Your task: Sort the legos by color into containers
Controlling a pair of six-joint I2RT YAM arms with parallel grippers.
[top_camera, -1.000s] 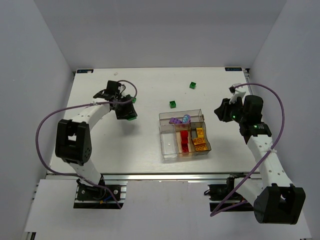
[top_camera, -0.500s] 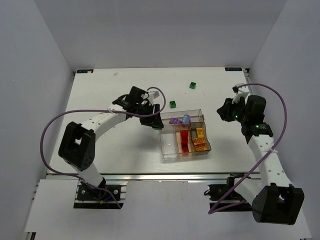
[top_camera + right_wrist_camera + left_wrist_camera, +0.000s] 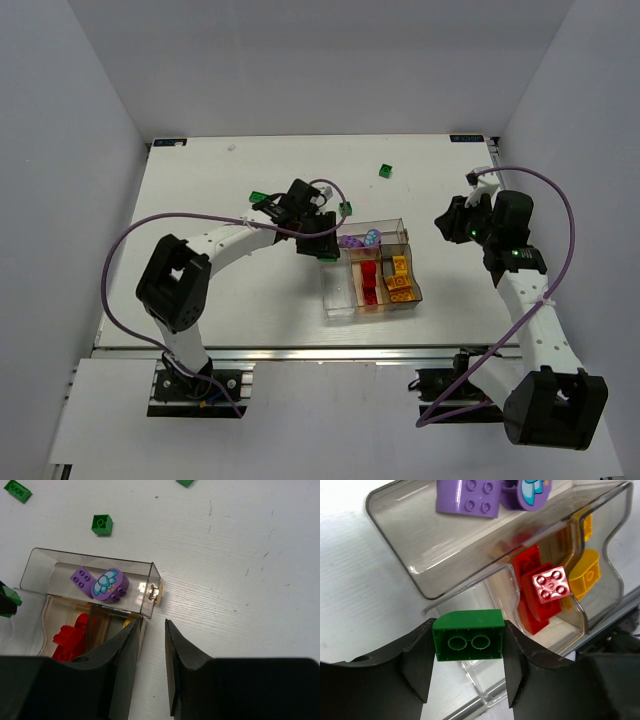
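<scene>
Progress looks past halfway, judging by how things lie. Farthest left on the table (image 3: 200, 300), one loose green brick (image 3: 258, 197) lies beside the left arm; two more, a nearer green brick (image 3: 346, 208) and a far green brick (image 3: 385, 170), lie beyond the tray (image 3: 332, 312), apart from it; all three need collecting.

The left gripper (image 3: 468, 652) is closed on a held green brick (image 3: 467, 630), one finger (image 3: 417, 662) pressed flat against each side, underside tubes facing the wrist camera; it hangs at the tray's left far corner, over the rim of the clear compartment (image 3: 338, 288), which holds no brick that I can see; I judge that slot is meant for green, so this piece is about to be dropped; how high it hangs I cannot tell.

Moving right, the wide smoky compartment holds the lilac pieces (image 3: 360, 240); the next narrow slot holds the red bricks (image 3: 369, 280); the amber one holds the yellow-orange bricks (image 3: 401, 280); those colours look sorted.

At the far right, the right gripper (image 3: 150, 665) hovers just beside the tray's right side, fingers parted by a modest gap, holding and touching nothing.
</scene>
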